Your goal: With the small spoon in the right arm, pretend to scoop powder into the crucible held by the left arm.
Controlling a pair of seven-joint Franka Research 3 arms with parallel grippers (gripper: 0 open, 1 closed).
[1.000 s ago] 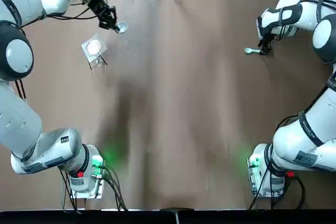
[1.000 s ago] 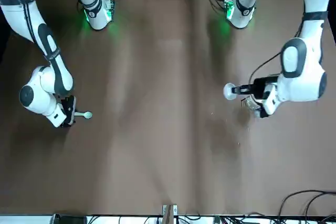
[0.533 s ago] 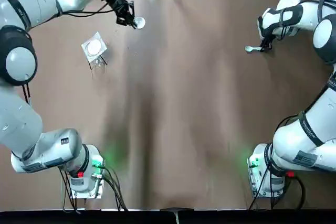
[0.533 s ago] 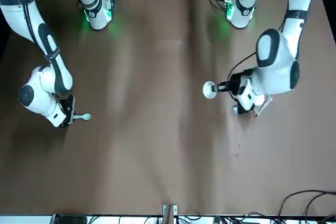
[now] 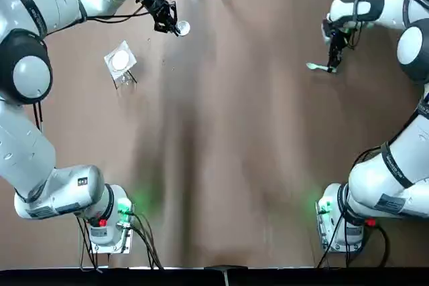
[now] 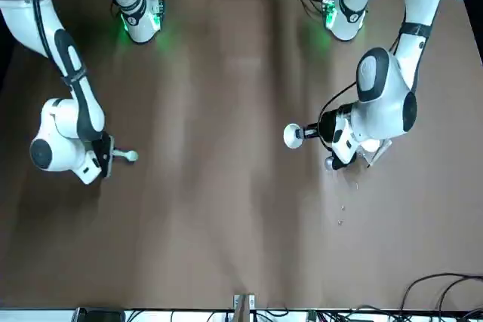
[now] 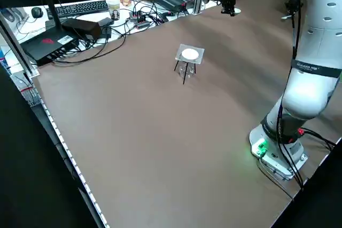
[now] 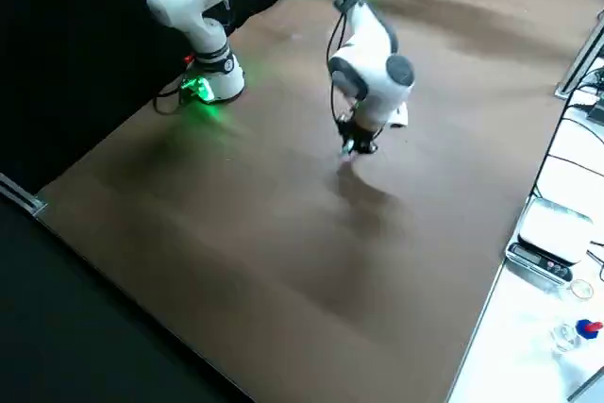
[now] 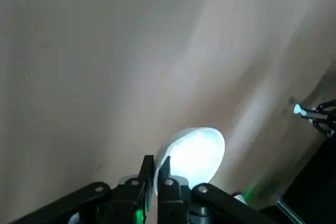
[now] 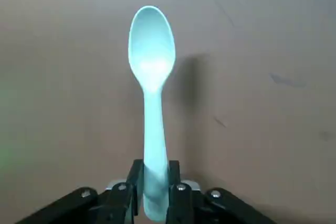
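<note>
A small white crucible (image 5: 181, 28) hangs above the far left of the brown table, with my left gripper (image 5: 165, 23) shut on its rim. The front view has the crucible (image 6: 293, 136) sticking out sideways from that gripper (image 6: 313, 133). In the left wrist view the fingers pinch the crucible (image 9: 193, 152) by its edge. At the far right, my right gripper (image 5: 332, 63) is shut on the handle of a small pale spoon (image 5: 316, 67), held just above the table. The right wrist view has the spoon (image 10: 151, 72) pointing straight out, bowl up. Both tools are far apart.
A small clear stand with a white disc (image 5: 120, 61) sits on the table near the left gripper, also visible in the left side view (image 7: 189, 56). Cables and a keyboard (image 7: 80, 8) lie beyond the far edge. A scale (image 8: 552, 233) sits beside the table.
The left gripper carried the crucible rightward along the far edge, away from the stand. The right gripper turned and shifted the spoon slightly toward the table's middle.
</note>
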